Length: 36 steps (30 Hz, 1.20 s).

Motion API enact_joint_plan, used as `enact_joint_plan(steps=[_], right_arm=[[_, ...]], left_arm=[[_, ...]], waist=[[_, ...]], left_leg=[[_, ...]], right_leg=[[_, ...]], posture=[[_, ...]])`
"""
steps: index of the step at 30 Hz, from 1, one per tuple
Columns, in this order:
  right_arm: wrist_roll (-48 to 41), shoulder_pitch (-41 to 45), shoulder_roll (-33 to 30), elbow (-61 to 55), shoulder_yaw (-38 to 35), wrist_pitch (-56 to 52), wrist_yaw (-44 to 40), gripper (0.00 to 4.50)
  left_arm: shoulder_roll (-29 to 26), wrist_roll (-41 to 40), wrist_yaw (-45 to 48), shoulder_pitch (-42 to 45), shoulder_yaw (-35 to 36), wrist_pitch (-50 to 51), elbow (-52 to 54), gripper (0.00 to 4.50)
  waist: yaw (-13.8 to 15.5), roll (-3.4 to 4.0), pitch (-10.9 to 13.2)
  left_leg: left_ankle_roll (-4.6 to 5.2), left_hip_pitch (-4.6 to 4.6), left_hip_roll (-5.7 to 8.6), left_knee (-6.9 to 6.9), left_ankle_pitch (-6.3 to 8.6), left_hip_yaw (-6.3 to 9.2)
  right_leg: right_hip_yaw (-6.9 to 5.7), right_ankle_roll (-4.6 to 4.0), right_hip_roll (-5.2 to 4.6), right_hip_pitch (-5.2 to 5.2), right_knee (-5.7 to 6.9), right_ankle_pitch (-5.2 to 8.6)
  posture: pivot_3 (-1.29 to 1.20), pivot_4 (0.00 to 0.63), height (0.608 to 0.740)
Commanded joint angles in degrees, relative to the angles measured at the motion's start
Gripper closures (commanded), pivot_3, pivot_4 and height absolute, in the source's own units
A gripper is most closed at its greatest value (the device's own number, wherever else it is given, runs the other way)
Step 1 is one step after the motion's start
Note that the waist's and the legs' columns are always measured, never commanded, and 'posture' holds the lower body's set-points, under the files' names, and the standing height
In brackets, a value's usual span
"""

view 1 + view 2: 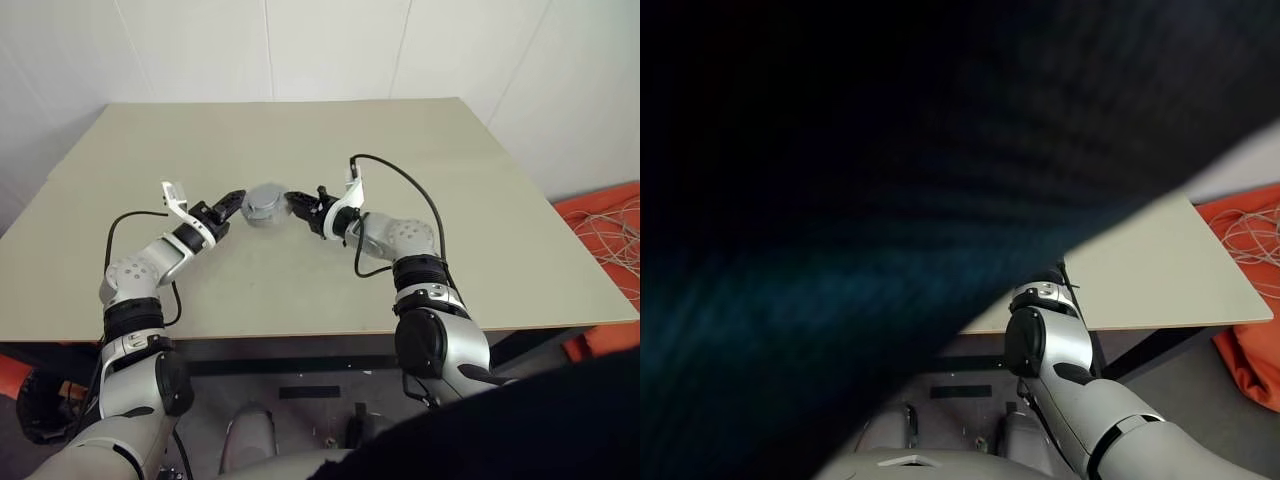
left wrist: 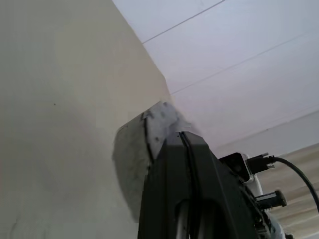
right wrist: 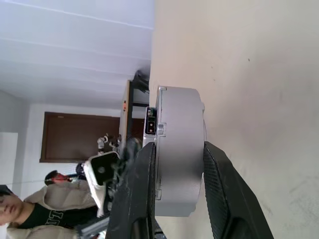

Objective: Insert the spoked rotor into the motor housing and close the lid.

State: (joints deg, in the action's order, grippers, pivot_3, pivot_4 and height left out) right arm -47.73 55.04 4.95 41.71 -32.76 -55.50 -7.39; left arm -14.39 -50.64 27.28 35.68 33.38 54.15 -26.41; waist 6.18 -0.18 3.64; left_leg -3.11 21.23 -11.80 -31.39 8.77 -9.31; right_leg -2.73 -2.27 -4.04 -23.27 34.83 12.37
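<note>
The motor housing (image 1: 265, 203), a squat grey metal cylinder, is at the middle of the table (image 1: 300, 130). My right gripper (image 1: 298, 204) is shut on it, one finger on each flat face (image 3: 179, 154). My left gripper (image 1: 238, 198) is shut, and its tip rests at the housing's opposite side (image 2: 160, 124). The housing's upper face looks flat and grey. I cannot tell the lid apart from it. The spoked rotor is out of view.
The beige table spreads wide around both arms, with its front edge (image 1: 330, 335) near me. Orange material with loose white cables (image 1: 610, 225) lies past the right edge. A person (image 3: 20, 214) is in the background of the right wrist view.
</note>
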Motion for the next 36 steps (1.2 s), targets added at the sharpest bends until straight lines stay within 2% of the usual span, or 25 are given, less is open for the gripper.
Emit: enact_joint_plan(steps=[1,13,16,24,28,36], right_arm=[[-4.1,0.2,-0.8,-5.6,-1.6,-0.2,-0.9,3.34],[-6.9,-3.0,-1.3,-13.0,-2.1,-1.6,1.7,3.34],[-6.9,-3.2,-1.4,-13.2,-1.8,-1.3,2.2,3.34],[-6.9,-3.2,-1.8,-13.2,-1.4,-0.9,2.5,3.34],[-7.0,-3.0,-2.0,-13.1,-1.5,-0.9,2.6,3.34],[-8.9,-2.9,-2.1,-14.1,-2.1,-2.0,3.1,3.34]], left_arm=[[-0.3,-1.5,-0.1,0.7,0.0,-0.3,1.7,4.5],[0.4,-2.9,0.2,2.4,0.3,-0.3,-0.7,4.5],[0.1,-2.7,1.3,2.2,-1.0,-0.1,-0.2,3.93],[0.1,-4.0,2.2,2.5,-1.0,1.3,-1.3,1.36],[0.5,-3.7,-0.3,3.9,0.2,0.7,-5.3,0.1],[1.7,-5.8,-2.4,7.5,3.7,1.7,-13.5,0.05]], waist=[[0.2,0.0,0.0],[0.7,0.0,0.0],[0.9,0.0,0.0],[1.0,0.0,0.0],[1.0,0.0,0.0],[1.1,0.0,0.0]], left_leg=[[0.0,0.0,0.0,-0.01,0.0,0.0],[-0.03,-0.02,-0.01,-0.03,-0.02,0.02],[-0.03,-0.01,-0.01,-0.04,-0.02,0.03],[-0.03,0.02,0.01,-0.07,-0.02,0.05],[-0.04,0.04,0.01,-0.11,-0.02,0.07],[-0.04,0.12,0.01,-0.21,-0.02,0.2]], right_leg=[[-0.01,0.01,0.0,0.01,0.0,-0.01],[-0.08,0.1,-0.01,0.02,0.01,-0.06],[-0.09,0.11,-0.02,0.02,0.01,-0.06],[-0.13,0.12,-0.06,0.02,0.02,-0.07],[-0.14,0.13,-0.06,0.03,0.03,-0.08],[-0.22,0.14,-0.06,0.04,0.05,-0.09]], posture=[[0.0,0.0,0.74],[0.0,0.0,0.74],[0.0,0.0,0.74],[0.0,0.0,0.74],[0.0,0.0,0.74],[0.0,0.0,0.74]])
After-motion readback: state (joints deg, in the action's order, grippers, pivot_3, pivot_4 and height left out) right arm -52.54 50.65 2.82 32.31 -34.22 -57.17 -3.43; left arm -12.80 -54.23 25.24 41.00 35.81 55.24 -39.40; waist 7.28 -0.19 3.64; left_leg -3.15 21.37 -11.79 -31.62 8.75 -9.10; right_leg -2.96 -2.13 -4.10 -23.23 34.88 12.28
